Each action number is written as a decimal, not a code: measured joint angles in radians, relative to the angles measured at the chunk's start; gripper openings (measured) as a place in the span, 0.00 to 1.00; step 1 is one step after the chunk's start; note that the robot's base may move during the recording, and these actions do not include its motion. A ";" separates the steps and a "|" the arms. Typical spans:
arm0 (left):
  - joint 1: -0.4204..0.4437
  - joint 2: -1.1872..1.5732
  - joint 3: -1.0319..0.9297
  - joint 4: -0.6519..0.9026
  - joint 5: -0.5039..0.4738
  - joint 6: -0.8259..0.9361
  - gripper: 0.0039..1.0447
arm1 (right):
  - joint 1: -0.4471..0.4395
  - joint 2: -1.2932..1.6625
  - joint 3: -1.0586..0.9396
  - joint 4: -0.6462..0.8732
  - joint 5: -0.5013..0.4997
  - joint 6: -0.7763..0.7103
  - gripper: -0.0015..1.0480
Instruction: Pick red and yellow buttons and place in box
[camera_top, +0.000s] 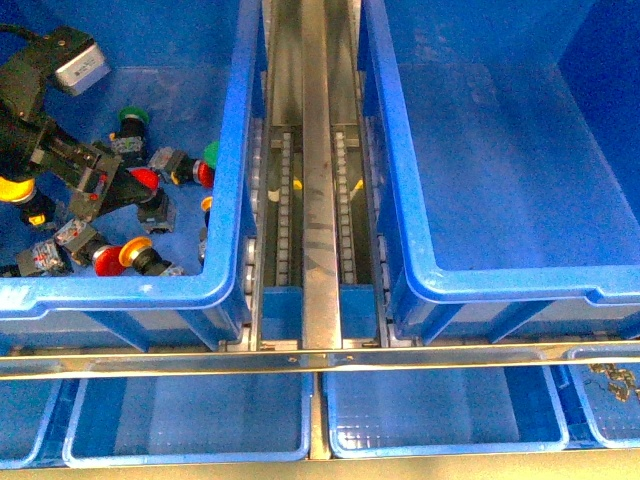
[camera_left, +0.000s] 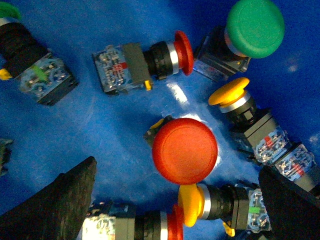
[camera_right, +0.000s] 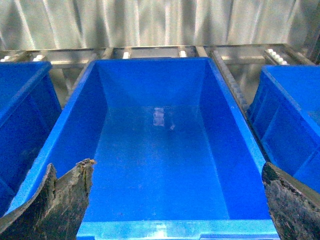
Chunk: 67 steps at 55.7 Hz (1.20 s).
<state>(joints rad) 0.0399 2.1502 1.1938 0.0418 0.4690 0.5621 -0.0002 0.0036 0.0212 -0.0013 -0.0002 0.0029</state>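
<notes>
The left claw (camera_left: 172, 202) hangs released inside the left crate (camera_top: 120, 295), at about 9 o'clock in the front view, with its two dark fingers (camera_left: 55, 205) spread wide. A red button (camera_left: 185, 150) stands with its cap up between the finger tips, and they do not touch it. More buttons lie close around it on their sides: a yellow button (camera_left: 192, 207) just beside its cap, a second yellow button (camera_left: 229, 92), a second red button (camera_left: 184, 52) and a green button (camera_left: 255, 27). The right wall (camera_top: 238, 150) of the crate is near this pile, at its 3 o'clock. Past a metal track (camera_top: 312, 150), the box (camera_top: 410, 200) stands at about 2 o'clock. The right claw (camera_right: 177, 210) hovers released over it, and the wide blue floor shows between its fingers (camera_right: 65, 200).
</notes>
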 joint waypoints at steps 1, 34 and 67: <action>-0.004 0.011 0.008 -0.004 0.000 0.003 0.93 | 0.000 0.000 0.000 0.000 0.000 0.000 0.94; -0.040 0.160 0.194 -0.066 0.006 0.019 0.93 | 0.000 0.000 0.000 0.000 0.000 0.000 0.94; -0.064 0.175 0.195 -0.069 0.008 0.020 0.93 | 0.000 0.000 0.000 0.000 0.000 0.000 0.94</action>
<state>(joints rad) -0.0242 2.3249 1.3884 -0.0269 0.4767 0.5819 -0.0002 0.0036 0.0212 -0.0013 -0.0002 0.0029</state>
